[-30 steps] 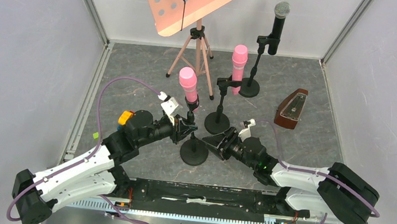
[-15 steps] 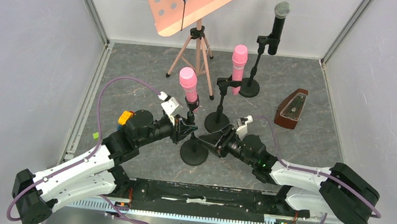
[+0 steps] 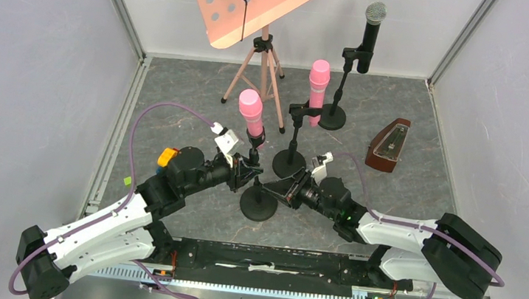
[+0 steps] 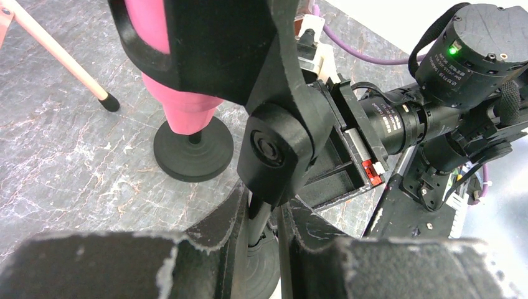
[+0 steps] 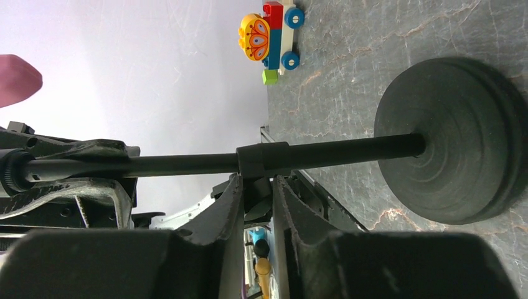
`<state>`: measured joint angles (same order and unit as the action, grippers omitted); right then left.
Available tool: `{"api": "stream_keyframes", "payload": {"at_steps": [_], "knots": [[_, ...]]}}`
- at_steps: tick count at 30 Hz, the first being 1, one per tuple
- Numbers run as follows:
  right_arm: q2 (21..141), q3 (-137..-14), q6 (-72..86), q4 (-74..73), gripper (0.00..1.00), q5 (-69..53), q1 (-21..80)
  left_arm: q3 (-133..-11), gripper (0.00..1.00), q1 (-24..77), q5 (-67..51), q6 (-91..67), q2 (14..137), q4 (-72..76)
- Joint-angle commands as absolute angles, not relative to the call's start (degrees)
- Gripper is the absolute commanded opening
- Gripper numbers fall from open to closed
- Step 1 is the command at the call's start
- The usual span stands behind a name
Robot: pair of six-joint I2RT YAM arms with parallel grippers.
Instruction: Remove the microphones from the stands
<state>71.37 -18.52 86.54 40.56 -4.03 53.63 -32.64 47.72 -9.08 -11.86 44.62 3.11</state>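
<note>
Pink microphone (image 3: 249, 108) on a black stand (image 3: 258, 204). Around that stand the desk (image 3: 179, 88) is grey with pale marble veining; behind it, a peach music rest (image 3: 262, 1) dotted with holes, a brown metronome (image 3: 388, 145).

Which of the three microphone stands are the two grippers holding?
The nearest stand, bearing the front pink microphone: left gripper and right gripper clamp its pole. The others stand free.

No readable text, brand or number in any view. Tiny white print marked the other arm's black wrist joint, right of centre in the left wrist view, but was too small to read. The metronome (image 3: 388, 144) face, right in the top view, was illegible.
</note>
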Motion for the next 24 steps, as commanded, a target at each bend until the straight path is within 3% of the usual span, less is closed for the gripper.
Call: {"api": "stream_keyframes", "payload": {"at_steps": [1,12,19,24], "knots": [[71.5,-20.6,84.5,40.8,0.16,-3.6,53.9,-33.1,0.02,48.3,-10.0,-11.2,44.8,-0.4],[69.7,-20.4,71.8,38.5,0.14,-1.1,54.3,-30.6,0.02,48.5,-9.5,-12.8,42.2,0.3],[69.8,-24.4,49.3,39.8,0.15,-5.1,56.5,-31.1,0.02,48.5,-9.6,-11.9,42.5,0.3],[69.2,-24.5,33.8,38.3,0.16,1.4,59.7,-32.1,0.02,48.5,-9.6,-11.0,42.6,0.3]]}}
